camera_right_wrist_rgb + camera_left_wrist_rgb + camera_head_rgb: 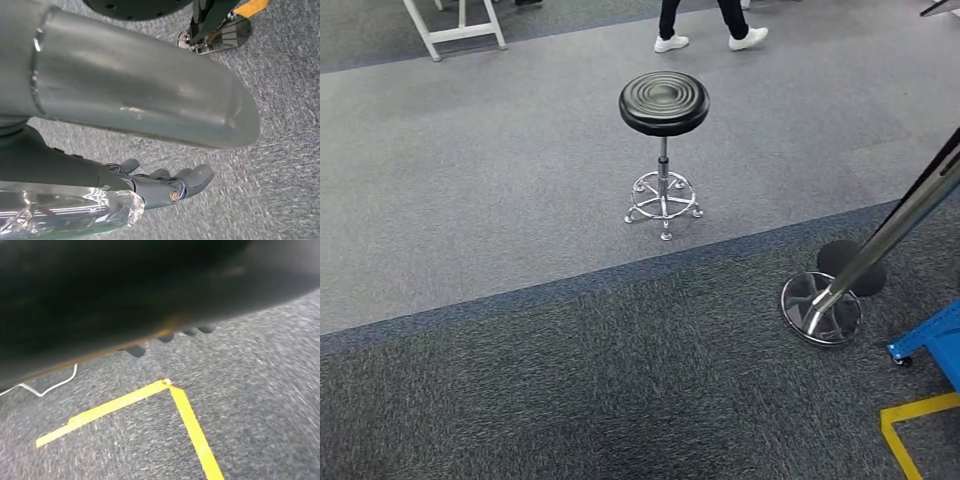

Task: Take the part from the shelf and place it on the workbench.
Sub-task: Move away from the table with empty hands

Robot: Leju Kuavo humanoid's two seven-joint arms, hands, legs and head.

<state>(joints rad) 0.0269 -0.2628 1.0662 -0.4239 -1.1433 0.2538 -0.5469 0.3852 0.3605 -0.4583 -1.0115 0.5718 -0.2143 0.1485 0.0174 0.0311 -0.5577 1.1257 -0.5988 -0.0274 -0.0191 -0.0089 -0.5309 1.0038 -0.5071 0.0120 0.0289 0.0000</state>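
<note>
My right hand (162,187) hangs over the grey carpet in the right wrist view. Its thick grey thumb (143,95) stretches out above the darker fingers (188,177), which lie nearly straight. Only carpet shows in the gap between thumb and fingers. A shiny silver piece under crinkled clear film (75,215) lies below the dark palm; what it is I cannot tell. In the left wrist view a few fingertips (136,350) of my left hand (170,337) poke out from under a dark blurred mass, with the rest of the hand hidden.
A black round stool (664,103) on a chrome base stands on the carpet ahead. A person's legs in white shoes (709,38) pass behind it. A slanted chrome pole with a disc base (822,307), a blue frame (935,340) and yellow floor tape (905,430) are at the right.
</note>
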